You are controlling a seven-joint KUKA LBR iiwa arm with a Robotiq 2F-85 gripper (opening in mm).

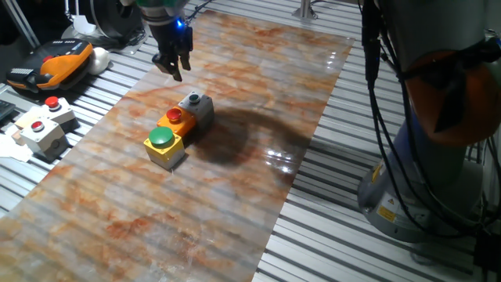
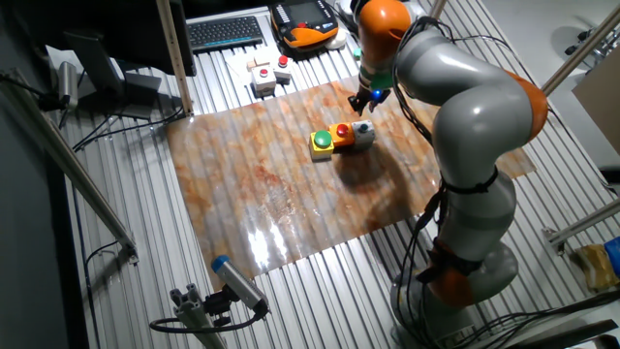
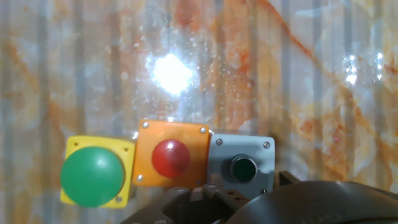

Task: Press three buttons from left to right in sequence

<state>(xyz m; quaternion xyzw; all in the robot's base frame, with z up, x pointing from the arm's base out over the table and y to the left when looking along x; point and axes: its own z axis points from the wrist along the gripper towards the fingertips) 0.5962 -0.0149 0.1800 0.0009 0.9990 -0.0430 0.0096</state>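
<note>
Yellow, orange and grey buttons (image 3: 168, 168) touch in a row.

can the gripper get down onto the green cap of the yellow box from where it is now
Probably yes. The gripper hangs above the marbled mat, behind the row of boxes, and nothing stands over the yellow box with the round green cap; that box is the row's far end from the gripper.
</note>
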